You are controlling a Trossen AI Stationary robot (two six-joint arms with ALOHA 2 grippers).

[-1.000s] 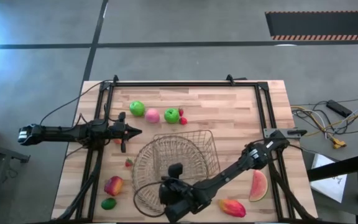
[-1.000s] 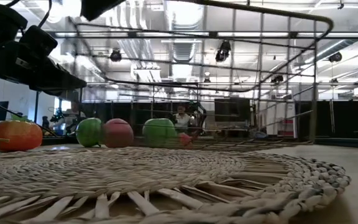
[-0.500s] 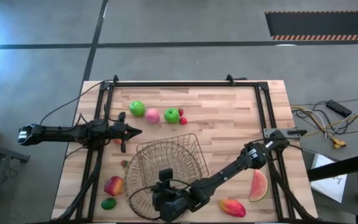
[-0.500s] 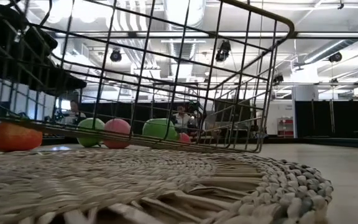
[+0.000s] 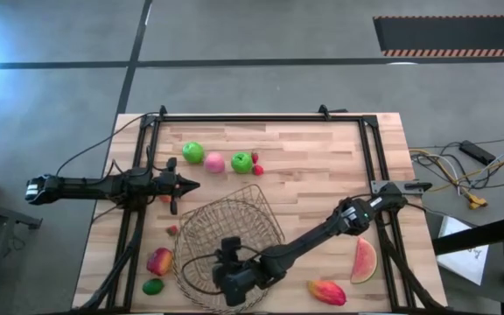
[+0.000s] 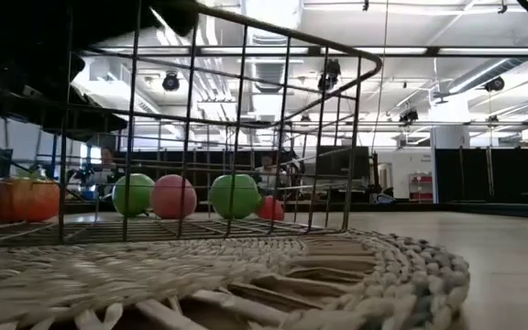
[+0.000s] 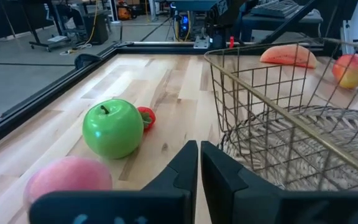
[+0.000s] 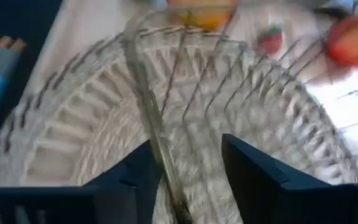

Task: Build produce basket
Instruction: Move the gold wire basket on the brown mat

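Note:
The brass-coloured wire basket (image 5: 227, 229) stands on the round woven mat (image 6: 246, 284) near the table's near edge. My right gripper (image 5: 231, 278) is at the basket's near rim, open, one finger on either side of the wall. My left gripper (image 5: 196, 185) is shut and empty, above the table left of the basket. Two green apples (image 5: 192, 152) (image 5: 241, 162), a pink peach (image 5: 214, 163) and strawberries (image 5: 256, 168) lie at the far side. A red-yellow apple (image 5: 159, 261) and a lime (image 5: 153, 286) lie left of the mat. A watermelon slice (image 5: 363, 260) and a mango (image 5: 326, 291) lie to the right. My right gripper straddles the basket's near rim wire (image 8: 156, 140) from above, one finger outside the wall and one inside. The wire lies against the inner side of the outer finger (image 8: 132, 180), with a gap to the other finger. The basket's bottom rests on the mat.
Black rails (image 5: 261, 116) frame the table's far, left and right sides. A single strawberry (image 5: 172, 230) lies just left of the basket. Bare wood shows between the basket and the watermelon slice.
My right gripper has gone toward the table's near edge, taking the basket with it. The basket was tilted up off the mat half a second ago and now sits level on it, farther left than before.

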